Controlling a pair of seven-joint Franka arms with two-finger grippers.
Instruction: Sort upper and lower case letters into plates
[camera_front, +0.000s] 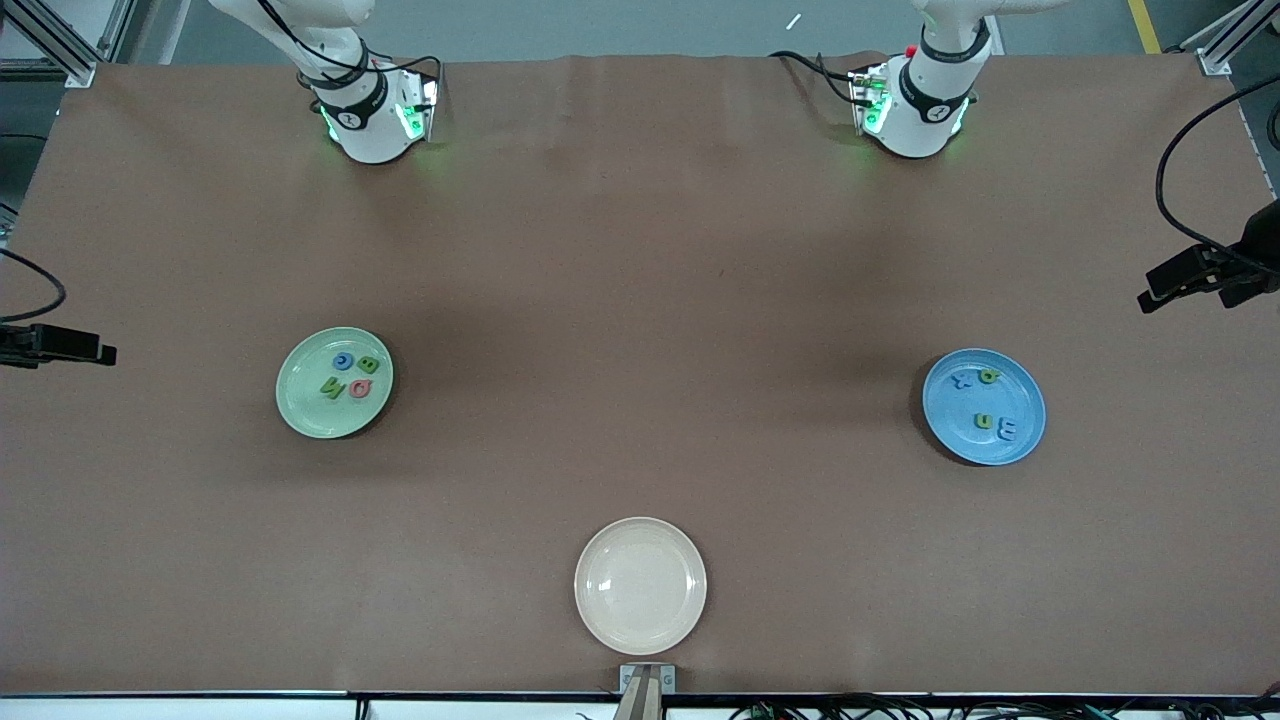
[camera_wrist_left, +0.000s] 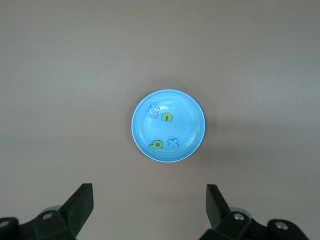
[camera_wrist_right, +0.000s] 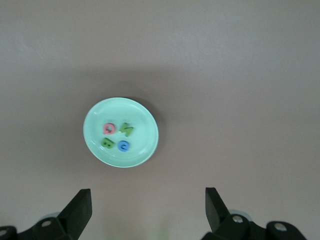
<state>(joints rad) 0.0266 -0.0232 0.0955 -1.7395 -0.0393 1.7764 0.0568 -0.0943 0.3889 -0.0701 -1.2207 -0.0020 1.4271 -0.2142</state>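
green plate (camera_front: 300, 400): B, C, N, maybe Q | blue plate (camera_front: 1020, 390): n, x, two more letters

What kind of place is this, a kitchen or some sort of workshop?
Probably a robotics lab: a brown-covered table with two robot arms mounted on it, black grippers at the sides, and toy letters sorted into a green plate and a blue plate.

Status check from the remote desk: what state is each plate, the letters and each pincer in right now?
pale green plate: holds four letters, one red, one blue, two green.
blue plate: holds four letters, two blue, two green.
cream plate: bare, nearest the front camera.
left pincer: open, holds nothing, high over the blue plate.
right pincer: open, holds nothing, high over the pale green plate.
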